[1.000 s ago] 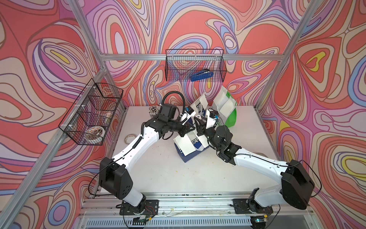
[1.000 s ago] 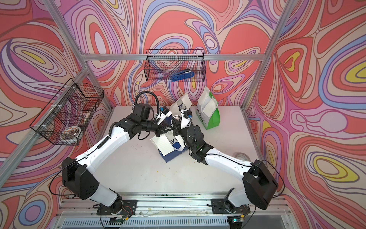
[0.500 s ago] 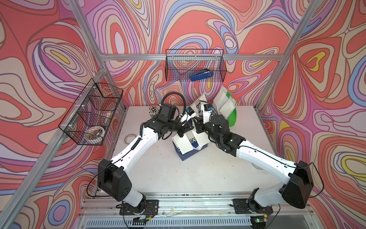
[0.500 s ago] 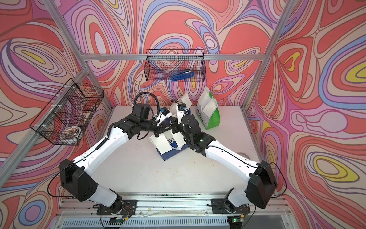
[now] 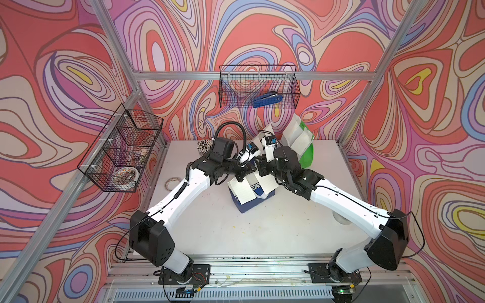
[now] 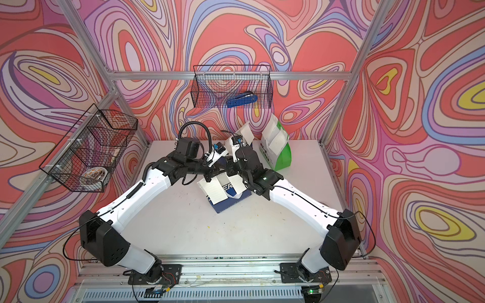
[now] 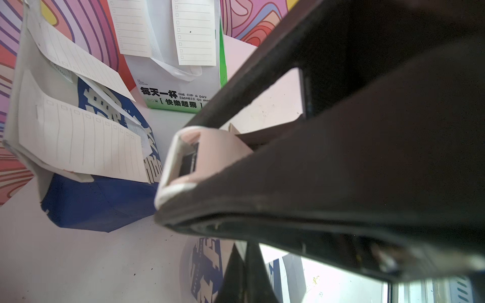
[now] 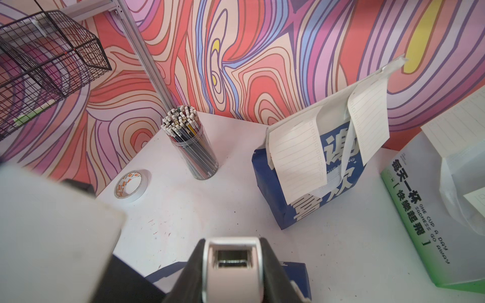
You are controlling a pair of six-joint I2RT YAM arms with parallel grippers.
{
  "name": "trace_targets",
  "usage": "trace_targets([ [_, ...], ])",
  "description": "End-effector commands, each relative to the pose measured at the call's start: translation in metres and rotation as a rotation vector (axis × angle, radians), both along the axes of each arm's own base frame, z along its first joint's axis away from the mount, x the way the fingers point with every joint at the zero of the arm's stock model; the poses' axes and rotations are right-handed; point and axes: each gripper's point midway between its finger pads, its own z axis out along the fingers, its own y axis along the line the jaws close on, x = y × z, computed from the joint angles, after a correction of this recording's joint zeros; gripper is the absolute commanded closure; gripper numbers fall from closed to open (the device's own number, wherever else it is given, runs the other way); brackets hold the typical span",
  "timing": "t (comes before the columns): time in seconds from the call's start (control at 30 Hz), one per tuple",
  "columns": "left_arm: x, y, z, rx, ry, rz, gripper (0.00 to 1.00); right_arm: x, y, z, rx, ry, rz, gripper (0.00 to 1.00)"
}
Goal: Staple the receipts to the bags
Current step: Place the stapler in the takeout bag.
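**A:** Where are the receipts [image 5: 242,190]?

**B:** Two lie on the CHEERFUL bag [image 5: 249,206], which is upright near the middle of the table [image 5: 236,236]. Two more hang on the Chinese-character bag [image 8: 267,189] standing at 12 o'clock, and two on the green bag [image 5: 307,157] at 1 o'clock.

**A:** And the grippers?

**B:** Both are at the CHEERFUL bag's top edge. The left gripper [image 5: 241,175] reaches in from 9 o'clock with its jaws fully closed at a receipt's upper edge. Whether paper is pinched, I cannot tell. The right gripper [image 5: 262,168] reaches in from 3 o'clock. It stands partly open, and I cannot tell whether it holds anything.

**A:** Around them?

**B:** There's a pencil cup [image 5: 203,145] at 11 o'clock and a tape roll [image 5: 172,182] at 9 o'clock. A blue stapler [image 5: 267,100] sits in the wire basket [image 5: 228,89] on the back wall at 12 o'clock.
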Motion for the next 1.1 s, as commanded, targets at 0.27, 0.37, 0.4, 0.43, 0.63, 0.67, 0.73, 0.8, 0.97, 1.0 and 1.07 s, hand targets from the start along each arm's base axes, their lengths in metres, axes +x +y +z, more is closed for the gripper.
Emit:
trace_targets([
  [0.27, -0.008, -0.006, 0.039, -0.048, -0.136, -0.073, 1.00, -0.024, -0.001, -0.031, -0.197, 0.027, 0.167, 0.63],
  [0.37, -0.008, -0.005, 0.038, -0.045, -0.134, -0.072, 1.00, -0.021, -0.009, -0.030, -0.212, 0.006, 0.128, 0.69],
  [0.4, -0.008, -0.005, 0.038, -0.043, -0.131, -0.071, 1.00, -0.020, -0.012, -0.029, -0.223, -0.009, 0.117, 0.71],
  [0.43, -0.008, -0.005, 0.038, -0.040, -0.131, -0.069, 1.00, -0.021, -0.014, -0.029, -0.236, -0.017, 0.116, 0.73],
  [0.63, -0.007, -0.004, 0.037, -0.030, -0.121, -0.064, 1.00, -0.026, -0.022, -0.038, -0.305, -0.037, 0.135, 0.75],
  [0.67, -0.007, -0.004, 0.037, -0.029, -0.120, -0.064, 1.00, -0.027, -0.022, -0.041, -0.312, -0.036, 0.141, 0.71],
  [0.73, -0.005, -0.005, 0.036, -0.027, -0.116, -0.061, 1.00, -0.028, -0.021, -0.043, -0.306, -0.030, 0.146, 0.64],
  [0.8, -0.005, -0.006, 0.036, -0.031, -0.113, -0.064, 1.00, -0.031, -0.018, -0.040, -0.269, -0.029, 0.161, 0.62],
  [0.97, -0.007, -0.006, 0.036, -0.029, -0.117, -0.080, 1.00, -0.038, -0.017, -0.020, -0.188, -0.068, 0.173, 0.52],
  [1.0, -0.009, -0.007, 0.036, -0.029, -0.117, -0.092, 1.00, -0.040, -0.018, -0.013, -0.174, -0.085, 0.174, 0.49],
  [1.07, -0.013, -0.008, 0.035, -0.029, -0.123, -0.122, 1.00, -0.043, -0.022, -0.003, -0.154, -0.109, 0.180, 0.44],
])
